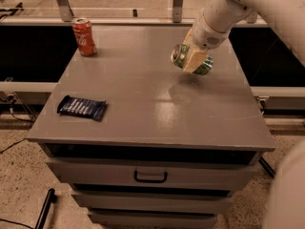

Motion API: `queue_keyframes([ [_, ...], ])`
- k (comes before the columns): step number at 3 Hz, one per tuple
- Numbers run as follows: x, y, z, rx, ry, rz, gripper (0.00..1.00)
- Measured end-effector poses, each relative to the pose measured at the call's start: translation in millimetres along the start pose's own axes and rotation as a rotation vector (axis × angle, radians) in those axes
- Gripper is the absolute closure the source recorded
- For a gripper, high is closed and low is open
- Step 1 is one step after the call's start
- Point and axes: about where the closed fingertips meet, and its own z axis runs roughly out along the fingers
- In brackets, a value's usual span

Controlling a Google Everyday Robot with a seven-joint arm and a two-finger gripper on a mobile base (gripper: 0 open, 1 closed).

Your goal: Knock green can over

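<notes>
A dark blue packet (pixel 82 108) lies flat on the surface (pixel 143 113), well in front of the red can (pixel 84 36), which stands upright at the rear left corner. Well to the right of the red can and a little nearer the front, the green can (pixel 179 54) hangs above the surface rather than standing on it. A faint shadow beneath suggests it is clear of the top, though the light there is too dim to be sure. The gripper (pixel 194 61) is loosening around the can's body, its pale fingers across the middle. The can is tilted hard: its silver top points left, toward the red can's side, and its base points right and down. The arm reaches in from the upper right. So the can sits inside the gripper, not beside it, with its long axis close to horizontal. I judge the task now turns on lowering it and releasing it on its side.
</notes>
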Motion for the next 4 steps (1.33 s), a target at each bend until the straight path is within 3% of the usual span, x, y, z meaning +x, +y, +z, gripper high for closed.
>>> queue_keyframes([
  [1, 9.6, 4.6, 7.2, -0.078, 0.007, -0.001, 0.63],
  [3, 7.9, 6.2, 14.1, -0.087, 0.005, -0.003, 0.02],
  [4, 7.7, 6.4, 15.3, -0.089, 0.005, -0.003, 0.00],
])
